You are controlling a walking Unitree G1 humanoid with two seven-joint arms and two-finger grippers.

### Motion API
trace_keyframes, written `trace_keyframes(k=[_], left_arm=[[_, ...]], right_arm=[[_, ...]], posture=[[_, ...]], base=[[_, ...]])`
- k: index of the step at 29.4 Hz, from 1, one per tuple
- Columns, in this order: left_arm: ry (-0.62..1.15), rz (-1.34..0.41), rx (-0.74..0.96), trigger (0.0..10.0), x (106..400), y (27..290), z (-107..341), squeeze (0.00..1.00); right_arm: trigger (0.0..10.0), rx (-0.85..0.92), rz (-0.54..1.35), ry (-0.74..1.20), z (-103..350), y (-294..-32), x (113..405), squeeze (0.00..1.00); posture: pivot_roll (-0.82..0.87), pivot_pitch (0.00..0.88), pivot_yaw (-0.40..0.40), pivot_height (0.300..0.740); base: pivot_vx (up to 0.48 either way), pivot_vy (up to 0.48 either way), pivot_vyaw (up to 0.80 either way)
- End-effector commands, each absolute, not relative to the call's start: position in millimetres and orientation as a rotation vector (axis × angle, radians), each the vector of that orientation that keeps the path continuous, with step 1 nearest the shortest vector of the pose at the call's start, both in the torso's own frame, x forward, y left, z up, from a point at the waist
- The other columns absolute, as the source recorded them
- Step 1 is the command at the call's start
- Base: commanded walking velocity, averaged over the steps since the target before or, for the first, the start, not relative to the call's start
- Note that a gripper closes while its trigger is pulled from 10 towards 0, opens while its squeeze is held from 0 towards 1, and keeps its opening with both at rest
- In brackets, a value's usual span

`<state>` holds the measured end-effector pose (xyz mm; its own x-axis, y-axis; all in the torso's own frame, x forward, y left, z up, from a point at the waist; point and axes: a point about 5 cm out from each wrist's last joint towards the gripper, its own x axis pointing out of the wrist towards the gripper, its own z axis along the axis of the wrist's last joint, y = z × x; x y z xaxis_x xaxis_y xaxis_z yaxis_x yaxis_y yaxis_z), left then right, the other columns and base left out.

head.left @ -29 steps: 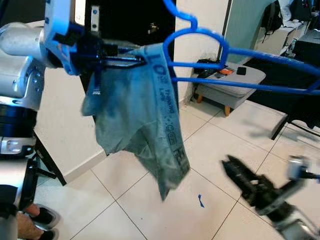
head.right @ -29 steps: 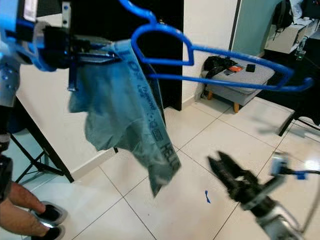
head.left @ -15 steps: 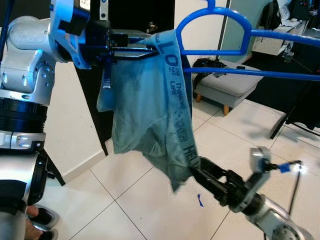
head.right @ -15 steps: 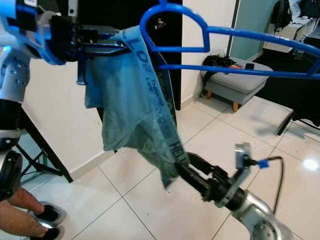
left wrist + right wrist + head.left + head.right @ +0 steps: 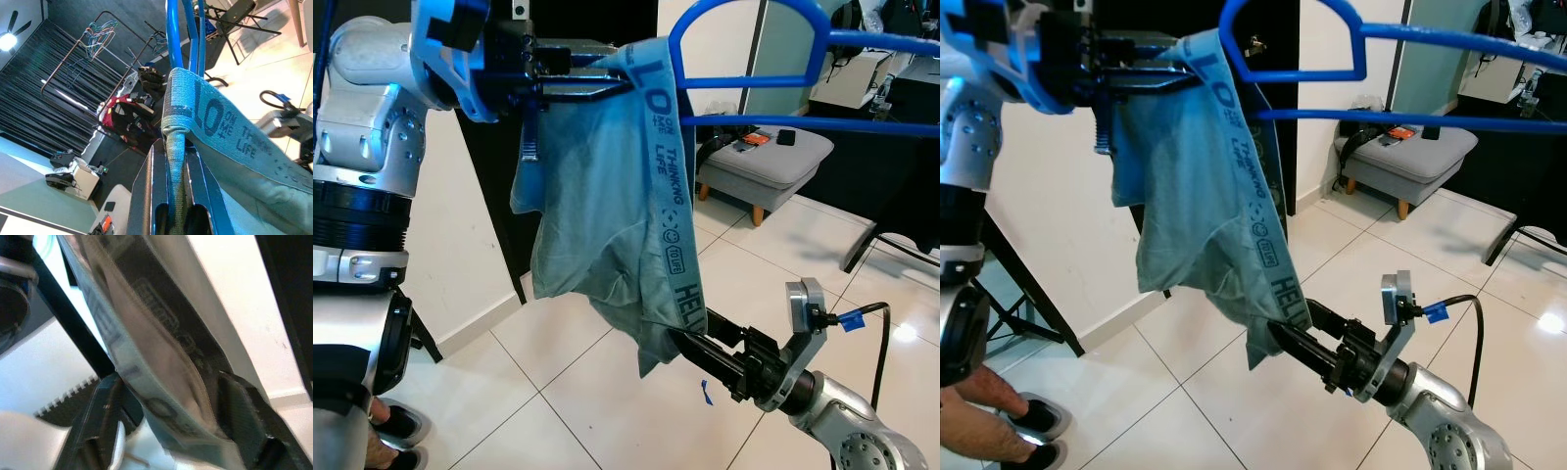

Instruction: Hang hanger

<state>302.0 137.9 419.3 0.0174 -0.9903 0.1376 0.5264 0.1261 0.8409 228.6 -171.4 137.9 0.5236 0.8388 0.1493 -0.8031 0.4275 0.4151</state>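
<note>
Blue hanger (image 5: 773, 73) horiz., teal underwear (image 5: 607, 215) draped over.

Glossy plastic hanger (image 5: 754, 93), soft matt cloth shorts (image 5: 607, 225), glossy tiles (image 5: 607, 401).

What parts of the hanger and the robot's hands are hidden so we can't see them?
- Blue hanger: its hook is cut off by the top edge of the eye views, and its far end by the right edge.
- Left gripper: fingertips are in view, pinching the teal garment's waistband.
- Right gripper: fingertips sit at the garment's hem; the right wrist view is blurred, so a pinch is unclear.
- Person's feet: partly cut off at the corner.
</note>
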Motion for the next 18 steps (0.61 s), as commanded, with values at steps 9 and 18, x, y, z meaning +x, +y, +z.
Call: trace_keyframes(k=[9,18], left_arm=[[-0.914,-1.286,0.688,7.7,301.0,137.1,429.8,0.0],[-0.829,-1.224,0.682,7.1,315.3,145.9,416.9,0.0]], right_arm=[[0.0,0.386,1.017,0.144,129.7,-169.5,230.5,0.0],[0.0,0.338,1.009,0.086,143.7,-180.7,232.3,0.0]], posture=[[-0.02,0.0,0.031,0.74],[-0.02,0.0,0.033,0.74]], base=[[0.0,0.0,0.0],[0.0,0.0,0.0]])
